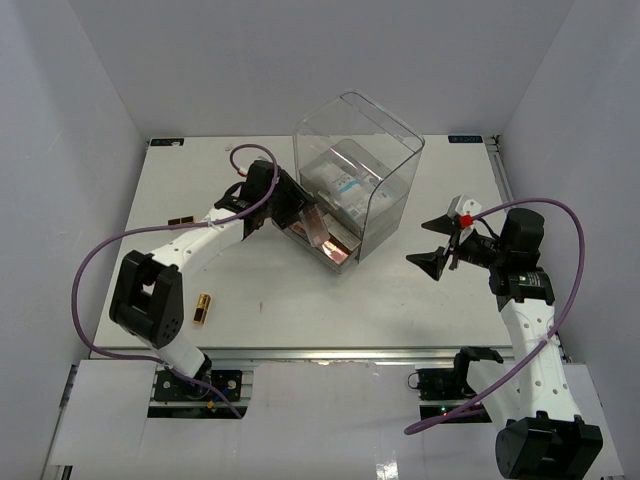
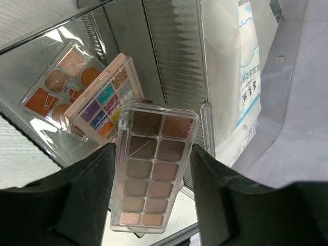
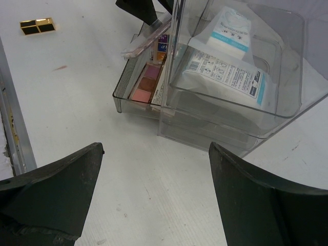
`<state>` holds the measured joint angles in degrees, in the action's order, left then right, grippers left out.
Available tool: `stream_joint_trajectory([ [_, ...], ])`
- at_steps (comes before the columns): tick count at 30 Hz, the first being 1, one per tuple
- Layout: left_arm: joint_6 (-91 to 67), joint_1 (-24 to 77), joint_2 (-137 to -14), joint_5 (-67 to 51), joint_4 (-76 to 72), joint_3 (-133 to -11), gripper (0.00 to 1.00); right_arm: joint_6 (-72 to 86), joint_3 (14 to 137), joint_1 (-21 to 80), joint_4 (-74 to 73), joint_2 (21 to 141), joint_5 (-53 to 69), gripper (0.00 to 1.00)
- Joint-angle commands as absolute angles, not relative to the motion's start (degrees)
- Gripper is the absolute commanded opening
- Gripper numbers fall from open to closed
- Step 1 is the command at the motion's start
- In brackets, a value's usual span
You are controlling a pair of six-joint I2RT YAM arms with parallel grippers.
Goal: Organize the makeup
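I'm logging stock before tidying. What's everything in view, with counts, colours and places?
clear plastic drawer box: 1, transparent, mid-table, lower drawer pulled out
white-and-blue sachets: 2 visible, upper drawer
long palette: 1, beige-brown, in left gripper over lower drawer
multicolour square palette: 1, lower drawer
peach-toned square palette: 1, lower drawer
gold lipstick tube: 1, table, near left arm
small gold-and-black flat item: 1, table's left side
left gripper: black, opening around long palette
right gripper: black, open, empty
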<state>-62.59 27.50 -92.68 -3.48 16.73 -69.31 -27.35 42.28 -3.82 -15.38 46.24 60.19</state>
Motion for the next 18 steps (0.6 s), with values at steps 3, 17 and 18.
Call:
stream_joint_trajectory([
  [3,-60.7,28.4,-93.5,-1.7,15.4,-72.3,0.74,-27.3,42.1,-4.3,-13.5,45.9,61.5,0.9],
  [17,-51.8,28.6,-84.1,1.2,10.6,-70.9,0.86,-30.6,41.7,-4.6,-15.2,45.8,65.6,0.9],
  [18,-49.5,28.6,-82.4,1.4,10.4,-70.8,0.87,-32.0,41.7,-4.6,-16.1,45.6,66.7,0.9],
])
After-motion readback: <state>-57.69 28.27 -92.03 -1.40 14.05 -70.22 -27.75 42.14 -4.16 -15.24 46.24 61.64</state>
